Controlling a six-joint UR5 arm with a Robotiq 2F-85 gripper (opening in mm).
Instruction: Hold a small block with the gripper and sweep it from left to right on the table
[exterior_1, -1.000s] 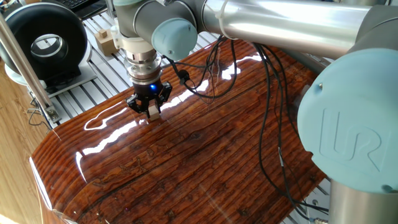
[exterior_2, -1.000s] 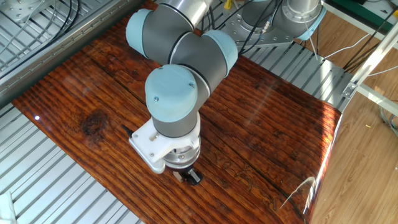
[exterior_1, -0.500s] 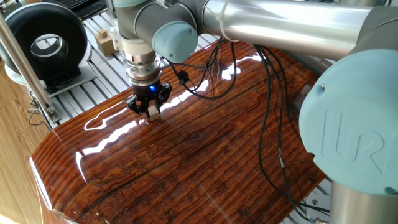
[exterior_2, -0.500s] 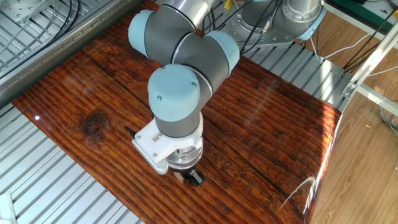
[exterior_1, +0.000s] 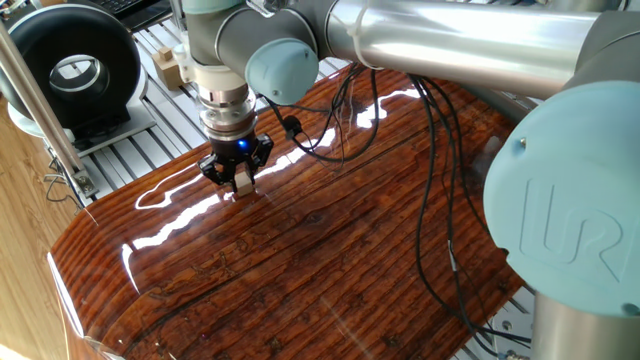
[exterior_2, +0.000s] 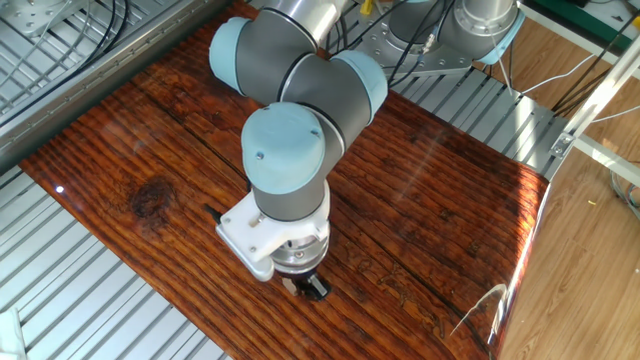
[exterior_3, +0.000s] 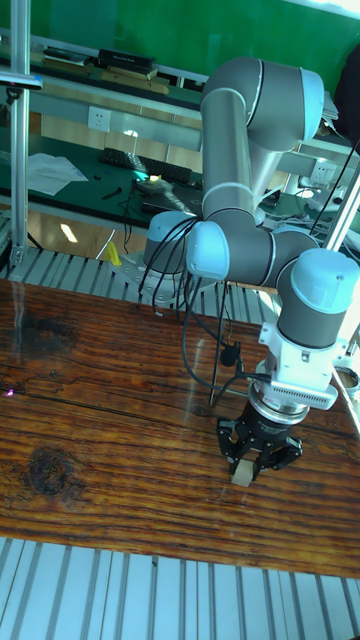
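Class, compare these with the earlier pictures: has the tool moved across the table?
Yes, slightly. In the other fixed view the tool holding the small block has crept rightward, away from the dark knot in the table.

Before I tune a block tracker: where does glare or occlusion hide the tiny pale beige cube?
One fixed view: white glare streaks on the glossy reddish-brown table run beside the tiny pale beige cube, itself visible. The other fixed view: the wrist hides it. Tall fixed view: cube clear between the black gripper fingers.

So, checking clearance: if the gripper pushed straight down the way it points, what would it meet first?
The table. The gripper points straight down, block between its fingers, apparently already at the surface.
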